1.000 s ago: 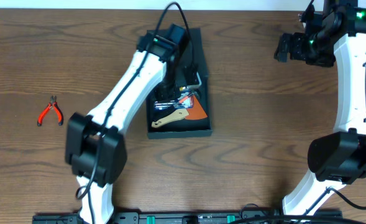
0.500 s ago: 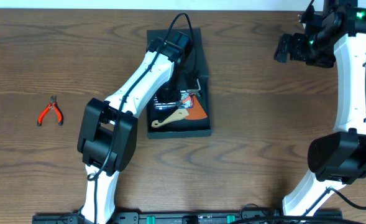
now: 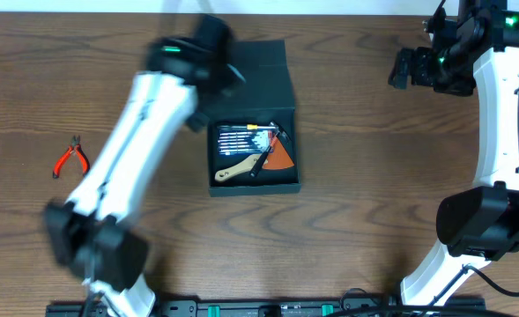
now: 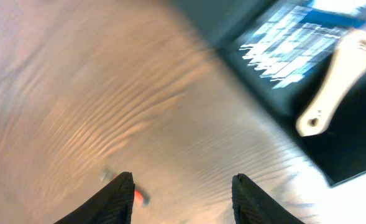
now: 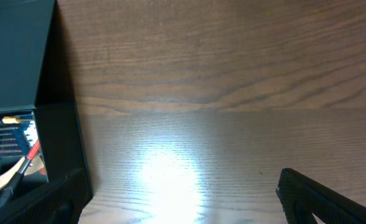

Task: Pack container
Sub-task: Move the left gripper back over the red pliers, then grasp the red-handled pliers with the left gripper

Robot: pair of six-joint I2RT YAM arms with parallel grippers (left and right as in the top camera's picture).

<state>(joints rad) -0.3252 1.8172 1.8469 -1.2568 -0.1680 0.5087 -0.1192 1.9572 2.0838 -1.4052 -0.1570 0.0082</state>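
Note:
The container (image 3: 292,176) is a dark square box at the table's middle, its flap lid (image 3: 257,75) folded back. Inside lie a wooden-handled tool (image 3: 238,167), a bit set and an orange piece. My left gripper (image 3: 211,40) is blurred, off the box's far left corner; in the left wrist view (image 4: 183,194) it is open and empty over bare wood, with the container (image 4: 356,155) at the upper right. Red pliers (image 3: 70,159) lie at the far left. My right gripper (image 3: 404,69) is open and empty at the far right. In the right wrist view (image 5: 183,205) the container (image 5: 21,56) shows at the left.
The red pliers also show as a blurred red spot in the left wrist view (image 4: 139,196) by the left finger. Wooden tabletop (image 3: 374,202) lies between the container and the right arm.
My left gripper has risen out of the container and swung up and to the left, leaving the contents uncovered. The right arm has not moved.

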